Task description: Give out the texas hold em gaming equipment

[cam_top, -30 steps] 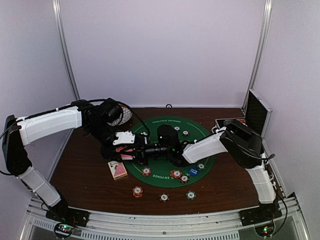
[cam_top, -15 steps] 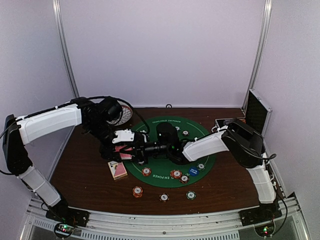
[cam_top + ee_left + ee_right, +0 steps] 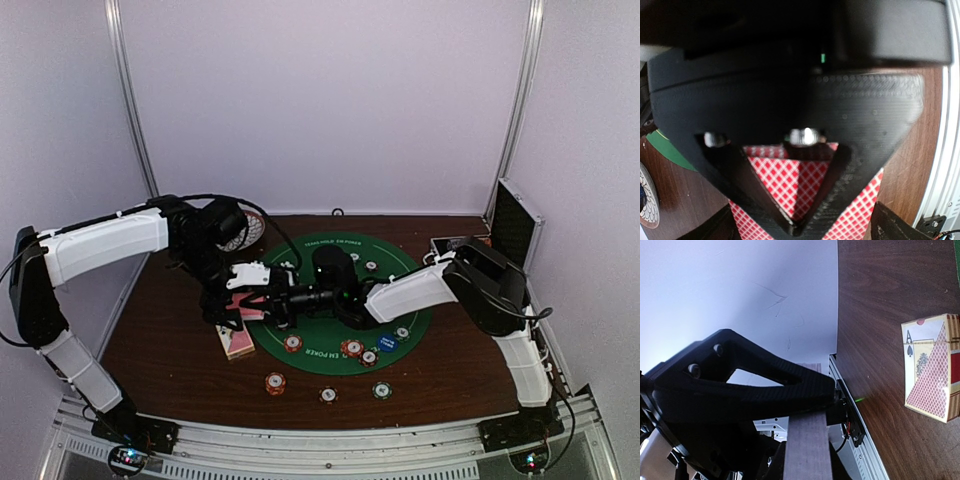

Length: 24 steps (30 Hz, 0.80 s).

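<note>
Seems to grip pink-backed playing cards in the right pincer, left of frame centre, over the counter. Cannot tell the gap of the right pincer (tips nearly meeting the left's). Risks fanning or dropping cards through collision or a skewed tug.

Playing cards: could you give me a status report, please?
Left gripper open over the playing cards. Right gripper alongside, state unclear. Card box lies close by.

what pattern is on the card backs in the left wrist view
A red-and-white diamond lattice covers the cards; the left wrist view shows it best.
</note>
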Each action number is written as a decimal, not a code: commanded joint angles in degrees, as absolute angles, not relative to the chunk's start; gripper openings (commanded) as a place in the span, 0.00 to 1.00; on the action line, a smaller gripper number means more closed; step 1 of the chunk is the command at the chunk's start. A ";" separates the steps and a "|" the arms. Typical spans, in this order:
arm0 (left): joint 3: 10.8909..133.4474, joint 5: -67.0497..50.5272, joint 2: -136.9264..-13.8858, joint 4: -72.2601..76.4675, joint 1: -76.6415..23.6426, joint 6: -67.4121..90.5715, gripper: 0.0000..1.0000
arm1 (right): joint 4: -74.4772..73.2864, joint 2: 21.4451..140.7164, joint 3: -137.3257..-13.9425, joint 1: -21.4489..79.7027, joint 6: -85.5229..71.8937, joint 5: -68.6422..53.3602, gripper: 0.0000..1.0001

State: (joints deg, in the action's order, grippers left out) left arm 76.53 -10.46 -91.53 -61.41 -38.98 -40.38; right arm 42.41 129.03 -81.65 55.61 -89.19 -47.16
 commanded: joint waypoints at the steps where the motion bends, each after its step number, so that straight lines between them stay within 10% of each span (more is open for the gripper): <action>1: 77.87 -10.51 -92.50 -62.32 -38.76 -40.17 0.86 | 44.59 127.21 -83.86 56.07 -88.42 -48.07 0.00; 24: 78.81 -9.78 -92.32 -62.45 -38.76 -41.83 0.38 | 43.28 127.57 -83.34 56.07 -87.63 -48.03 0.13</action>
State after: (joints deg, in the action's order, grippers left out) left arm 77.28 -10.20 -91.96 -61.63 -39.00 -40.99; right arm 41.36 129.03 -81.84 55.64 -88.82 -47.59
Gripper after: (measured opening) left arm 0.665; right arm 0.166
